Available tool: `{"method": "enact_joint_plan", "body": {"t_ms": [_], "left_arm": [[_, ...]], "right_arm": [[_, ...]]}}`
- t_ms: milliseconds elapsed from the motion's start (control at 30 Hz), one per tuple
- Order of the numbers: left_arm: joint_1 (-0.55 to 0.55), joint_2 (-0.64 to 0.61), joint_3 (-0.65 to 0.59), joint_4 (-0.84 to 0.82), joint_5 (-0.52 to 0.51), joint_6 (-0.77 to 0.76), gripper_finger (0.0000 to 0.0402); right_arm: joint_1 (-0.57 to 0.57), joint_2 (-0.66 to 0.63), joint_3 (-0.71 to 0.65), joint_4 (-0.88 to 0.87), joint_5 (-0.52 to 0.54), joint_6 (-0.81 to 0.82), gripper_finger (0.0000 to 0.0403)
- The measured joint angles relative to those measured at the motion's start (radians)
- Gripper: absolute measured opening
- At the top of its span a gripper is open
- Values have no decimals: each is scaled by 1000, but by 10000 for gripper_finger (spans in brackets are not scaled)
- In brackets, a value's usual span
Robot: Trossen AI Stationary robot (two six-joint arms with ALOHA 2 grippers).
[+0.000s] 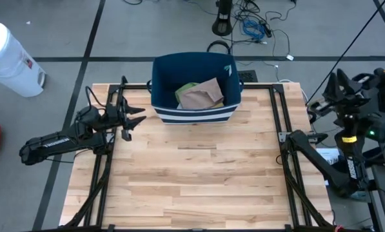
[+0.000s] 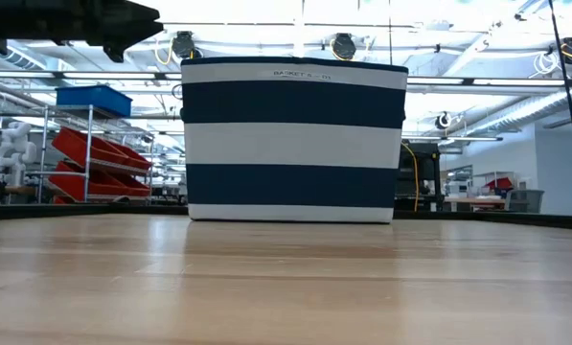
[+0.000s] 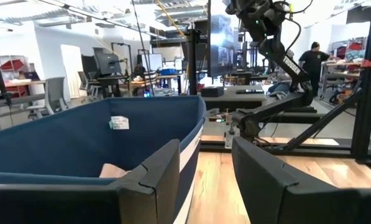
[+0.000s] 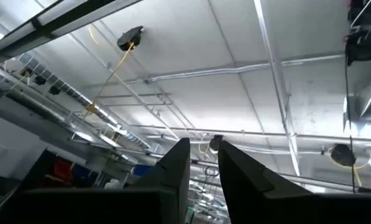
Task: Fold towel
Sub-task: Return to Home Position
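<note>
Holding folded towels [image 1: 202, 95], the striped fabric bin [image 1: 193, 115] stands near the left gripper [image 1: 138, 122].

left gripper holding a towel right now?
No, the left gripper is open with nothing between its fingers; the folded towels lie in the bin.

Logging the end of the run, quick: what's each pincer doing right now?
Left pincer: open, empty, beside the laundry bin.
Right pincer: open with a narrow gap, empty, aimed upward.

A robotics workshop: red bin shelving [image 2: 99, 153], exposed ceiling pipes [image 4: 235, 70]
</note>
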Motion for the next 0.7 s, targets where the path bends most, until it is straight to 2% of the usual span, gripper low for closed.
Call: {"method": "enact_joint_plan", "body": {"t_ms": [400,500,633,700], "left_arm": [[0,0,0,-17,7,25,154],[-2,0,0,-17,28,22,154],[-21,0,0,-17,31,25,154],[-31,1,0,-16,30,26,154]], "right_arm": [[0,-62,-22,-298,19,125,45],[0,-105,-89,-278,20,145,32],[0,-225,-167,-198,24,141,11],[-1,-232,-181,-199,14,155,3]]}}
